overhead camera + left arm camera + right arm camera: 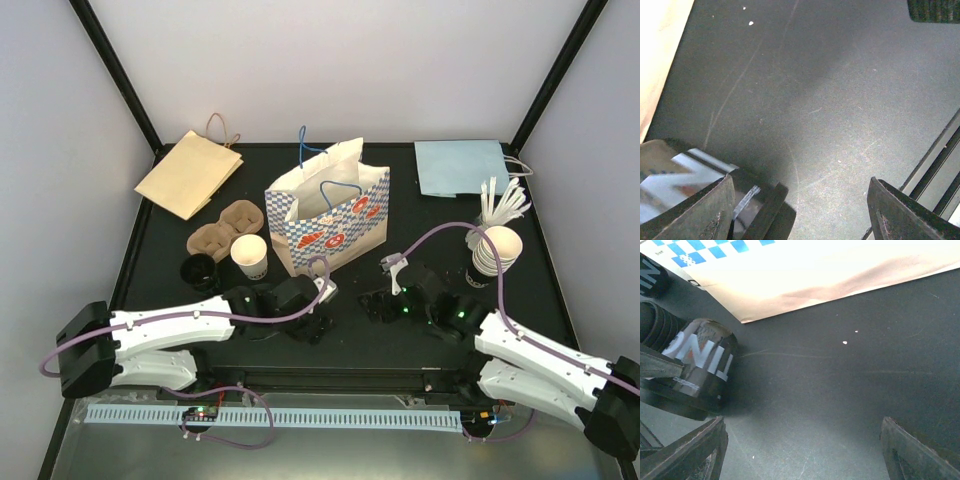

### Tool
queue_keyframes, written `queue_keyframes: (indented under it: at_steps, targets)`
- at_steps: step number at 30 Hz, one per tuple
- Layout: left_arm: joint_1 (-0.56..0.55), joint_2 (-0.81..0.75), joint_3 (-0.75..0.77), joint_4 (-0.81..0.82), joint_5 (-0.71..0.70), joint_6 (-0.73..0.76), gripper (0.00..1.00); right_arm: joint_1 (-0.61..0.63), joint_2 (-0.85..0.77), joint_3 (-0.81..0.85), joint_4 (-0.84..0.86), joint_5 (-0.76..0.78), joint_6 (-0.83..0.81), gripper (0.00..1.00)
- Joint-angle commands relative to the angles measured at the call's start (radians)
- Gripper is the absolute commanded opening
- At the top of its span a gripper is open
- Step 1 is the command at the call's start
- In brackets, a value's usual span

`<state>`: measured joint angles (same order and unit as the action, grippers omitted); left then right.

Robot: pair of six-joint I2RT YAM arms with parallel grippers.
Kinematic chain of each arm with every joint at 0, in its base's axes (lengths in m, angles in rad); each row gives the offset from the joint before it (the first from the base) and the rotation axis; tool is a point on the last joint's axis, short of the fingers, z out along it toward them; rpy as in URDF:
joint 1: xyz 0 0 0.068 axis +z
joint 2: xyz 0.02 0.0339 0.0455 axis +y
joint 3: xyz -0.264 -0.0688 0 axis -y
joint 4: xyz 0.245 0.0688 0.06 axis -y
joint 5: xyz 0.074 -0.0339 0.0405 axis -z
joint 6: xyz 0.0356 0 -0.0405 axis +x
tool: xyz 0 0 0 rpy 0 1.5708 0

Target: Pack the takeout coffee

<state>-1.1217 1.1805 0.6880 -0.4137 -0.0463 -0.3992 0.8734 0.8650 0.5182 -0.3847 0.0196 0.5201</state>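
The white paper bag with blue checks [327,210] stands open in the middle of the table. A cardboard cup carrier [228,228] lies to its left, with a white paper cup [249,255] and a black lid [199,270] in front of it. My left gripper [312,325] is open and empty, low over the mat in front of the bag. My right gripper [378,300] is open and empty to its right. The left wrist view shows mat and part of a dark object with white markings between the fingers [705,210]. The right wrist view shows the bag's base [815,265].
A stack of paper cups [495,252] and white stirrers [503,205] stand at the right. A flat brown bag [188,172] lies at the back left, a flat blue bag [462,167] at the back right. The left arm's black wrist [702,365] lies close to my right gripper.
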Motion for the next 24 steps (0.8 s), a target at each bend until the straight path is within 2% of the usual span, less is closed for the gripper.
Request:
queue_keyframes:
  at_steps: [1, 8, 15, 20, 24]
  targets:
    - [0.003, 0.024, 0.025, 0.013, 0.046, 0.006, 0.74, -0.005, 0.017, 0.023, 0.028, -0.007, -0.014, 0.85]
    - [0.016, 0.059, 0.043, 0.039, 0.095, 0.014, 0.74, -0.004, 0.021, 0.035, 0.021, -0.009, -0.019, 0.86]
    - [0.041, -0.052, 0.148, -0.196, -0.033, 0.039, 0.81, -0.005, 0.028, 0.034, 0.024, -0.011, -0.027, 0.86]
    - [0.145, -0.133, 0.128, -0.358, -0.022, 0.029, 0.83, -0.004, 0.031, 0.036, 0.03, -0.01, -0.033, 0.86]
    - [0.161, -0.163, 0.113, -0.415, -0.008, -0.006, 0.84, -0.004, 0.034, 0.037, 0.036, -0.01, -0.04, 0.86]
